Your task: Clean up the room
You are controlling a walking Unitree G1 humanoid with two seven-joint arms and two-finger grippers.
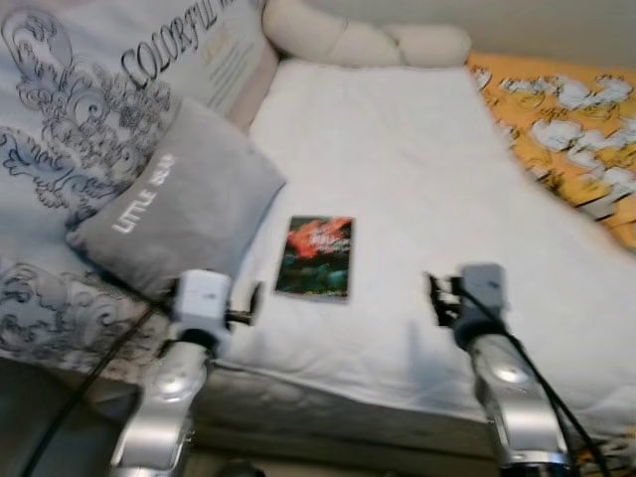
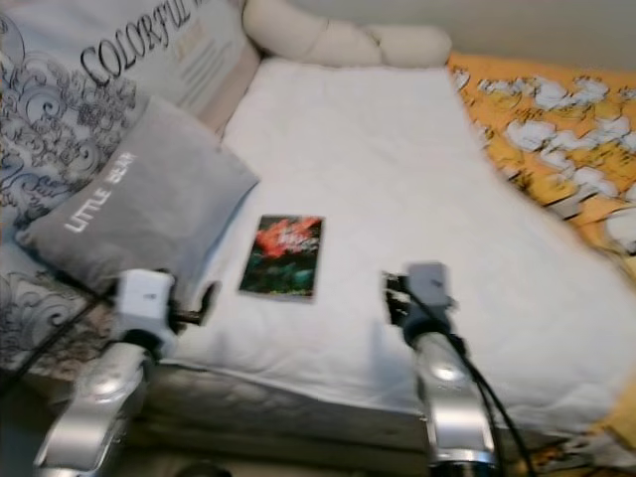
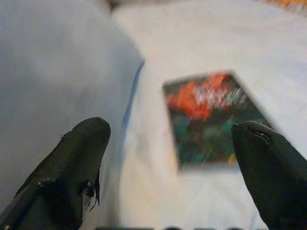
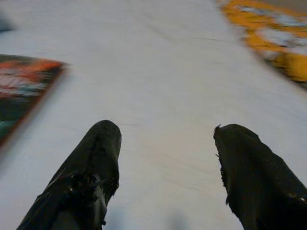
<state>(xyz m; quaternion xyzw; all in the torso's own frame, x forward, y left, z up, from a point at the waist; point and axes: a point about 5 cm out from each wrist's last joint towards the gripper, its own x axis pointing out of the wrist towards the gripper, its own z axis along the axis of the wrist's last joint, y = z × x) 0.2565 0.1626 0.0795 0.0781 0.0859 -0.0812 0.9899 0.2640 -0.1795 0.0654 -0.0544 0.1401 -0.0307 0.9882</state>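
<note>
A book [image 1: 316, 256] with a red and dark green cover lies flat on the white bed sheet [image 1: 397, 169], just right of a grey pillow [image 1: 179, 204] lettered "LITTLE BEAR". My left gripper [image 3: 175, 167] is open and hovers over the bed's near edge, the pillow on one side and the book [image 3: 211, 117] ahead between its fingers [image 3: 76, 163]. My right gripper [image 4: 168, 167] is open over bare sheet to the right of the book [image 4: 21, 91], with nothing between its fingers [image 4: 91, 167].
A large patterned cushion [image 1: 89, 89] lettered "COLORFUL" leans behind the grey pillow. Cream bolster pillows [image 1: 363, 40] lie at the bed's head. An orange quilt with white cartoon shapes covers the right side. The mattress edge [image 1: 348, 412] runs below my arms.
</note>
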